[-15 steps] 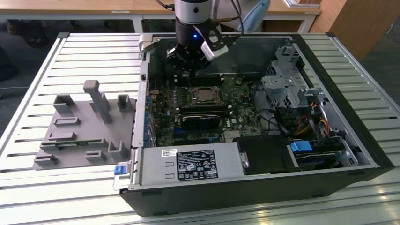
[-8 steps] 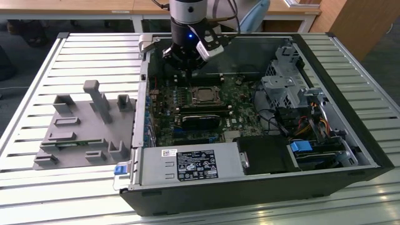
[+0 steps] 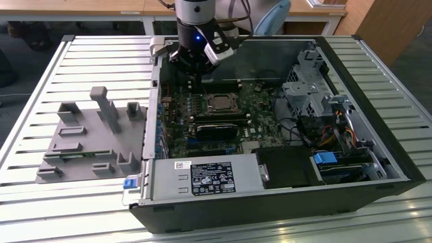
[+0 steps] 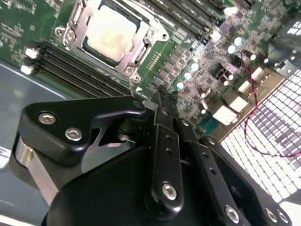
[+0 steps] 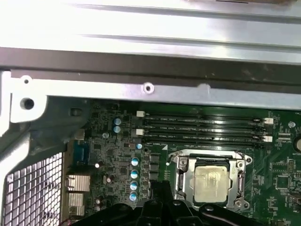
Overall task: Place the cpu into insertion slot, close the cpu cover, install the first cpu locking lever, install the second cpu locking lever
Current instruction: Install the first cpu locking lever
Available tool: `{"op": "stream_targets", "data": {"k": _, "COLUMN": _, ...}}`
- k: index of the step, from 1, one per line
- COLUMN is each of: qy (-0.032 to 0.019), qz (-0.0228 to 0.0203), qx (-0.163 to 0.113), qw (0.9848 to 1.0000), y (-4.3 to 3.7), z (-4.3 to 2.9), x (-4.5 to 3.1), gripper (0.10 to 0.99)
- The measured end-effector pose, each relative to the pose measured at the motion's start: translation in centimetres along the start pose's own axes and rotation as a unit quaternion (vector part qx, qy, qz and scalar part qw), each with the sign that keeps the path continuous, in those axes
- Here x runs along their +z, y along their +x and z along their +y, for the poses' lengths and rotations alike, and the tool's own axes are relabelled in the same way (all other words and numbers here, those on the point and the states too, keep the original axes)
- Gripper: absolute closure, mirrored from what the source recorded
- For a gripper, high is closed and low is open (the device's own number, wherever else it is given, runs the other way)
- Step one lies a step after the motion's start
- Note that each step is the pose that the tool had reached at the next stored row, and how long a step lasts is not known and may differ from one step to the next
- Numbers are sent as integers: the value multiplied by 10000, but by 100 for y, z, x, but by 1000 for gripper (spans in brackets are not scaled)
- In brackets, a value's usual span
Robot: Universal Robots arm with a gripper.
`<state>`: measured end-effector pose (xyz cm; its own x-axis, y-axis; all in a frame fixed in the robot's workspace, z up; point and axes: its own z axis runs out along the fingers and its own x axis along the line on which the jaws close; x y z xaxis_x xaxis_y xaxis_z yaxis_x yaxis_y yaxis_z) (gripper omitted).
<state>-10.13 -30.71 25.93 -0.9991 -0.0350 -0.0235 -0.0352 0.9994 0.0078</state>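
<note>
Since the dull silver-grey square cpu (image 4: 110, 33) lies seated, the black gripper (image 4: 157, 96) (closed, holding nothing) should probably press slowly and squarely.

The open computer case (image 3: 388, 121) is lying on the slatted tabletop (image 3: 60, 212), toward the exterior view's right. A parts fixture (image 3: 74, 152) is resting on the tabletop just beside it, on the exterior view's left. Inside the case, the circuit board (image 3: 179, 121) is lying flat. The power supply box (image 3: 202, 177) is sitting along the near wall. The drive cage (image 3: 307, 96) is standing right of the board. The cpu (image 5: 211, 183) is sitting in the insertion slot (image 5: 207, 153), with the cpu cover (image 5: 182, 183) lying around it. Memory slots (image 5: 202, 129) are running between the slot and a case wall. The claw (image 3: 194, 73) is hanging over the board's far left part, near the slot.
</note>
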Motion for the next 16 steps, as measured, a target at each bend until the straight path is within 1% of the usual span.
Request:
{"op": "stream_targets", "data": {"k": 8, "qy": 0, "qz": -1, "qx": 0, "qw": 10000, "y": 35, "z": 115, "x": 16, "gripper": 980}}
{"op": "stream_targets", "data": {"k": 16, "qy": 0, "qz": 0, "qx": 0, "qw": 10000, "y": 23, "z": 206, "x": 27, "gripper": 980}}
